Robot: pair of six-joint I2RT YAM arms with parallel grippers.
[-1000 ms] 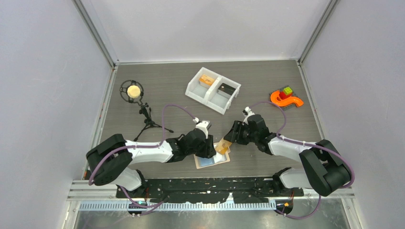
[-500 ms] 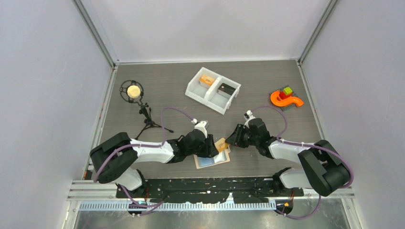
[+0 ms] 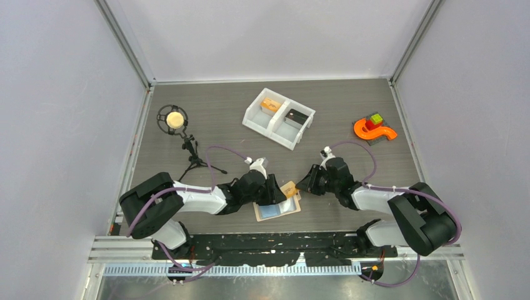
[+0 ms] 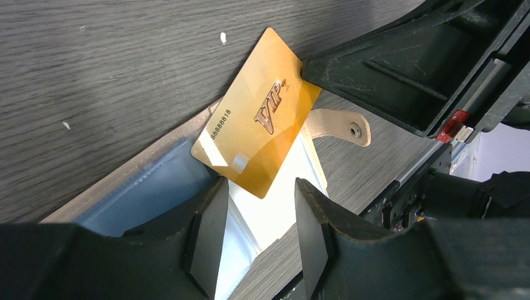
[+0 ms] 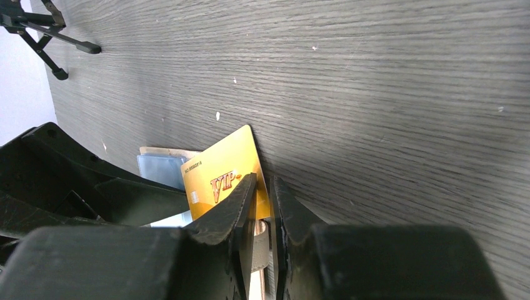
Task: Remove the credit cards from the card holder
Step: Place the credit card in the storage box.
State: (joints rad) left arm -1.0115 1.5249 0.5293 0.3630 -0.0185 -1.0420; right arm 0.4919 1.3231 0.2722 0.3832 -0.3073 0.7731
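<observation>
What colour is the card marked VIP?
The card is shiny golden orange with darker reddish lettering. It shows best in the left wrist view.

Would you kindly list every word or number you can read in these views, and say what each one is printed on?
"VIP": large slanted lettering on the face of the gold card.
"8888818": small digits along one edge of the same card.
The tiny mark just after "VIP" is too small to read.
Nothing else is legible; the items in the white bin are too small for any print to show.
</observation>
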